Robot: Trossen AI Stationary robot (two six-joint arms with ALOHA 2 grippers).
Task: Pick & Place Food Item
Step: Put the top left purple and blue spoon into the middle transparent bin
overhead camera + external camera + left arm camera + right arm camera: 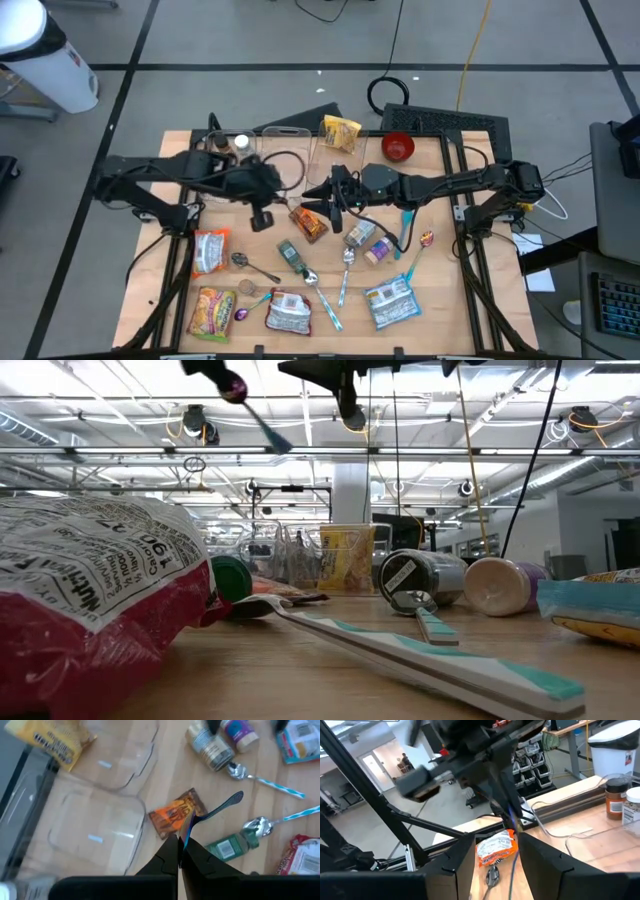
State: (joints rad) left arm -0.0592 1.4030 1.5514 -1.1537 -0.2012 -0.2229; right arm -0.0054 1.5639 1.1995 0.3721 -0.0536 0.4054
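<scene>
Nearest object: a red-and-white packet (90, 610) is seen filling the lower left of the low view, lying on the wood.
Left gripper (181, 840): fingers are pressed together on the bowl of a blue spoon (215, 810), which is held above the table.
Left arm pose: it is stretched from the left edge of the high view towards the centre, with the wrist turned down.
Right gripper (335, 205): fingers are spread and nothing is pinched; it is held near the centre of the high view, facing the left gripper.
Right arm pose: it is extended level from the right edge of the high view.
Food item: an orange packet (308, 222) is laid flat on the table at the centre, under and between the two grippers.
Surface: a wooden table (440, 300) is strewn with goods.
Room: a grey floor with dark lines is seen around the table; ceiling beams and lights are seen in the low view.
Counts: two arms; six packets; one red bowl (398, 147); three clear glass dishes (95, 835).
</scene>
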